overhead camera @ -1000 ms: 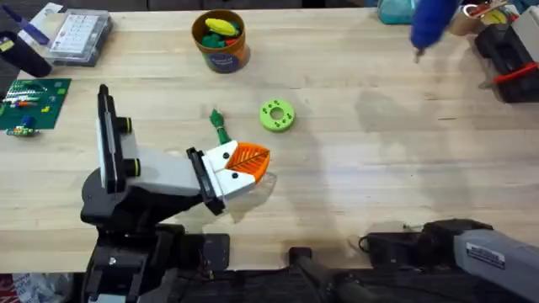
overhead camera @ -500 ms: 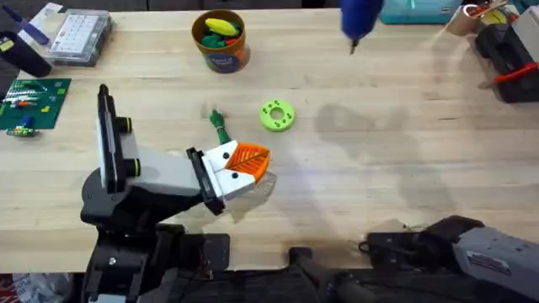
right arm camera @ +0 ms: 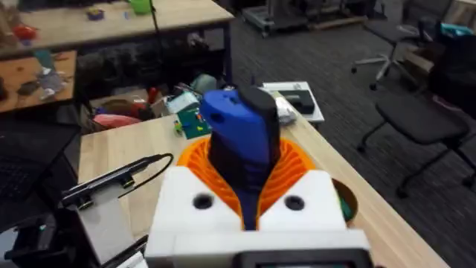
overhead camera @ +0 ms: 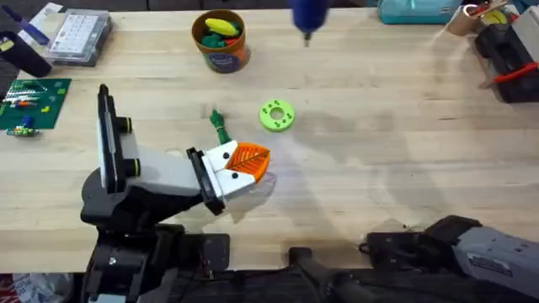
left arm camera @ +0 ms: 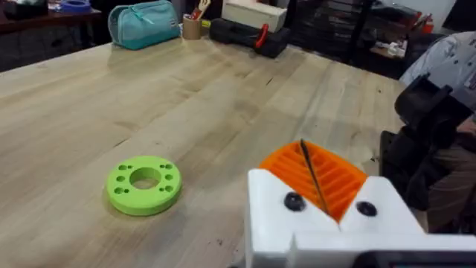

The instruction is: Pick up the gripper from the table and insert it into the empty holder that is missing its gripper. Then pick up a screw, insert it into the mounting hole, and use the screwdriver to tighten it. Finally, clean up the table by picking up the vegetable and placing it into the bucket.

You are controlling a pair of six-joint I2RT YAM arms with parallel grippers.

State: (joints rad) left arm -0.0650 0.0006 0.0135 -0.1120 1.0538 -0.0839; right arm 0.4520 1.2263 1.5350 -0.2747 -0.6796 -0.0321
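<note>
Tightening step in hand. Right gripper (right arm camera: 245,182) clenched on screwdriver (overhead camera: 307,15), far centre, right of bucket (overhead camera: 221,50). Orange gripper (overhead camera: 250,160) seated in holder (overhead camera: 221,168), near left. Next: bring bit down square onto mounting hole.

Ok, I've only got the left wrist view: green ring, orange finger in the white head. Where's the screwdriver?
Observer: The screwdriver is clamped in the right gripper, raised over the far edge of the table.
Operator: And the vegetable?
Observer: The vegetable lies on the table beside the green ring, close to the holder.
Operator: Bucket?
Observer: The bucket stands at the far side, beyond the vegetable, with yellow toy food on top.
</note>
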